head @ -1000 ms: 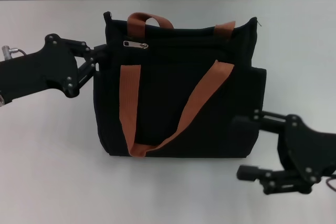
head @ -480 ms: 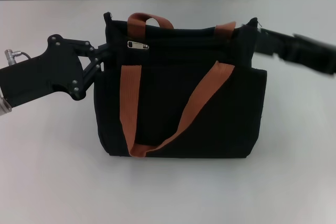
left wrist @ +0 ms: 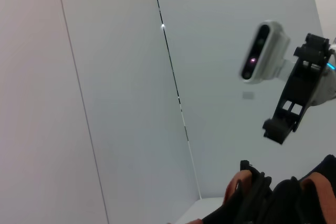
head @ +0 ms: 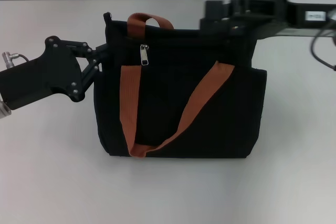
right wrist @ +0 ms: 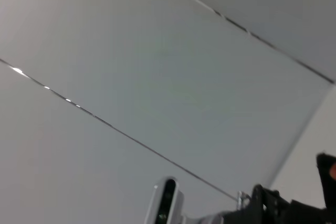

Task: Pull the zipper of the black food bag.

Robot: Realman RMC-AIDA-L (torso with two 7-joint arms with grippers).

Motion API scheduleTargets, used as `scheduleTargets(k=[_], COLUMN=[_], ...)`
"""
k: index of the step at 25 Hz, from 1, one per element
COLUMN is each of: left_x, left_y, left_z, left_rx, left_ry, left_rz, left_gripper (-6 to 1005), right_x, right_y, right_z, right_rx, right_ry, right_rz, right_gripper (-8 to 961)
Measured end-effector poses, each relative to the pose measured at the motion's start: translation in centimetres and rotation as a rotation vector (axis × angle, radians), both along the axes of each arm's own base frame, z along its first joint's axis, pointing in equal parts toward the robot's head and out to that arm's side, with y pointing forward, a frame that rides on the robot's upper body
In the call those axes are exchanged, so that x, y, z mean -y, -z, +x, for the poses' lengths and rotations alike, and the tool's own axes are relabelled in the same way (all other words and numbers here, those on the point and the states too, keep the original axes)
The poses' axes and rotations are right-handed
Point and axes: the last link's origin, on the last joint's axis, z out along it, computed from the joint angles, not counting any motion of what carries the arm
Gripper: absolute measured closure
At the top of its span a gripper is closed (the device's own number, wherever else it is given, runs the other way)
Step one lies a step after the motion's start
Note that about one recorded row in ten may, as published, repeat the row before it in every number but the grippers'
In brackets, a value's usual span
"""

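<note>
We see bare tabletop (head: 173,192) in front of the black food bag (head: 184,114). The left end effector (head: 102,56) presses against its left upper corner, and the right end effector (head: 210,22) crowds its top right edge.

Head camera: high, looking forward and down on the large boxy black fabric food bag (head: 178,93) standing mid-frame on the white table (head: 47,182). Left wrist camera: low beside the bag, tilted up at the grey panelled wall (left wrist: 105,77), catching the bag's top edge. Right wrist camera: also aimed up at wall panels. Both wrist views share that wall.
</note>
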Motion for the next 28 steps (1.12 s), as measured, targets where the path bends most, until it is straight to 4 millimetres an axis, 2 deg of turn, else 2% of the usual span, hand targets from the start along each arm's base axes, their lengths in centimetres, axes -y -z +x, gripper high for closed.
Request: scheduleTargets(k=[4, 11, 23, 28], left_x=[0.0, -0.2, -0.2, -0.3], left_y=[0.1, 0.1, 0.1, 0.0], left_z=[0.0, 0.0, 0.3, 0.5], left_rx=[-0.001, -0.002, 0.005, 0.014], left_ry=[-0.004, -0.013, 0.0, 0.008], left_rz=[0.002, 0.004, -0.007, -0.007], left_gripper=[976, 976, 975, 975], right_x=[-1.1, -2.2, -2.9, -3.1], right_y=[1.4, 2.4, 4.5, 4.7], right_z=[-1.8, -3.4, -5.0, -5.2], right_rx=[0.102, 0.202, 0.305, 0.311], right_ry=[0.045, 0.073, 0.057, 0.053], right_rz=[-0.106, -0.167, -0.17, -0.162], right_gripper=[128, 157, 206, 226])
